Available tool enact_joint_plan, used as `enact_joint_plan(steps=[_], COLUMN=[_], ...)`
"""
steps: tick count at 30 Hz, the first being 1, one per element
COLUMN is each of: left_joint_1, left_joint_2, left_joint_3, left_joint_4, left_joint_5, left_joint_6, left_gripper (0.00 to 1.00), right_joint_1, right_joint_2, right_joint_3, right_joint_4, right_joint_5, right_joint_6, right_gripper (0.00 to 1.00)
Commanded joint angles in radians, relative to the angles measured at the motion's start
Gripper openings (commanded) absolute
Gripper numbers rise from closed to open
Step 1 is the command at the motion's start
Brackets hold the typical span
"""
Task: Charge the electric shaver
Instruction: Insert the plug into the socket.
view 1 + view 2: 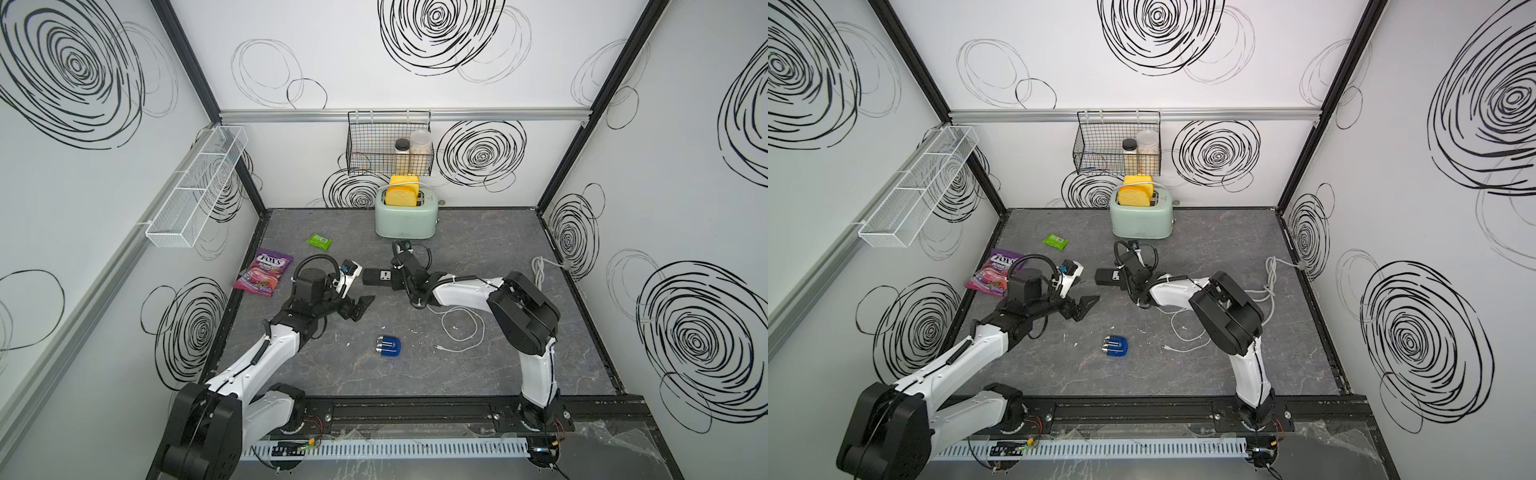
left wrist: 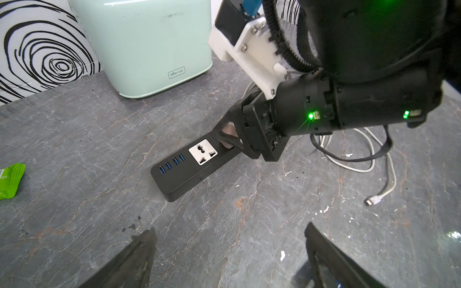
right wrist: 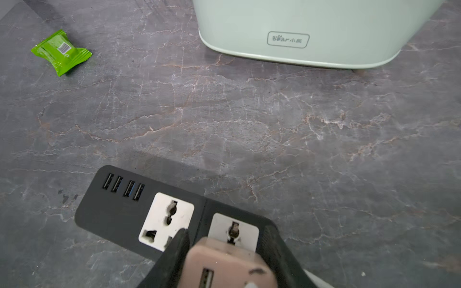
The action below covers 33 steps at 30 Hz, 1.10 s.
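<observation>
The electric shaver (image 1: 389,345) (image 1: 1115,347), blue with silver heads, lies on the table's front middle, apart from both grippers. A black power strip (image 1: 376,276) (image 1: 1105,276) (image 2: 184,172) (image 3: 119,212) lies mid-table. My right gripper (image 3: 225,232) (image 1: 397,277) (image 2: 232,134) is shut on a pinkish plug adapter (image 3: 224,264) (image 2: 228,131), held right at the strip's second white socket (image 3: 233,232). Whether its pins are in cannot be seen. My left gripper (image 1: 359,305) (image 1: 1084,305) (image 2: 229,232) hovers open and empty, left of the strip and behind the shaver.
A white cable (image 1: 461,328) coils right of the shaver, its plug end (image 2: 373,200) loose. A mint toaster (image 1: 405,216) stands behind the strip. A green packet (image 1: 320,241) (image 3: 61,51) and a purple candy bag (image 1: 264,272) lie at the left.
</observation>
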Motion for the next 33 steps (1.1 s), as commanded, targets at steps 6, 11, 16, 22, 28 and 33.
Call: enact_joint_plan(steps=[6, 11, 16, 22, 28, 33], left_joint_1=[0.006, 0.011, 0.022, 0.033, 0.039, 0.04], left_joint_2=[-0.02, -0.02, -0.024, -0.016, 0.001, 0.015], left_joint_3=[0.013, 0.006, -0.008, -0.02, -0.02, -0.015], left_joint_4=[0.041, 0.047, 0.056, 0.076, 0.09, 0.105], left_joint_5=[0.002, -0.001, -0.004, -0.004, 0.001, 0.002], left_joint_6=[-0.007, -0.007, -0.009, -0.02, -0.023, -0.026], left_gripper=[0.97, 0.97, 0.97, 0.97, 0.97, 0.97], right_joint_1=[0.026, 0.04, 0.045, 0.063, 0.011, 0.036], right_joint_2=[0.102, 0.155, 0.161, 0.208, 0.219, 0.231], right_joint_3=[0.059, 0.055, -0.01, 0.024, 0.025, 0.03], right_joint_4=[-0.164, -0.212, -0.207, -0.292, -0.385, -0.381], right_joint_5=[0.002, -0.018, -0.052, -0.052, -0.136, -0.115], right_joint_6=[0.012, 0.047, 0.065, 0.044, 0.09, 0.066], right_gripper=[0.17, 0.04, 0.0, 0.0, 0.0, 0.0])
